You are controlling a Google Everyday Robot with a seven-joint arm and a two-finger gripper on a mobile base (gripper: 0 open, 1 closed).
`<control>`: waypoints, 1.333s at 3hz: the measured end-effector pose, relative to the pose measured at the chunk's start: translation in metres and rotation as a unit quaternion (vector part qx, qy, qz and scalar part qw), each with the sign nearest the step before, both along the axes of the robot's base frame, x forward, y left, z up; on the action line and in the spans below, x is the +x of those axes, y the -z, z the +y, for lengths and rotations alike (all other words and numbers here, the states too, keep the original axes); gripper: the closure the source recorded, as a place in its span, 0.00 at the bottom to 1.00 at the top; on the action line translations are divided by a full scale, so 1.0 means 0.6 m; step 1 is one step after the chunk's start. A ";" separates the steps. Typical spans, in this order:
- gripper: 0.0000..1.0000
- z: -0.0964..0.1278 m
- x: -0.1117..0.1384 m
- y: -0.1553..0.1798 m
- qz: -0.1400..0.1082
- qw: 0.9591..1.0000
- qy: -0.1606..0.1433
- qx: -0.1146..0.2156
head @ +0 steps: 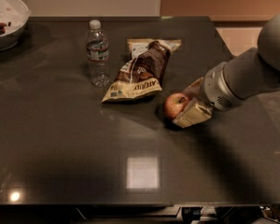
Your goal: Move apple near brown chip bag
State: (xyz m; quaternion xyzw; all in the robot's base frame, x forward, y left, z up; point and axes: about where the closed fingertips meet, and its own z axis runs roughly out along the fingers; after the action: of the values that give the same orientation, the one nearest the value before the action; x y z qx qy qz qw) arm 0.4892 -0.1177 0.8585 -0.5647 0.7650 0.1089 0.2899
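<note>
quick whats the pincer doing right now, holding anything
pincer: opening around the apple, just right of the brown chip bag

The gripper [180, 106], jaws opening around the apple [173, 105], sits just right of the brown chip bag [141, 73].
</note>
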 end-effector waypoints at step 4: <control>0.00 0.002 0.027 0.015 0.005 1.000 -0.005 0.023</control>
State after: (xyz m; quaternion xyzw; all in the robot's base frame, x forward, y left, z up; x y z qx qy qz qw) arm 0.5053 -0.1167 0.8496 -0.5613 0.7606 0.1308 0.2988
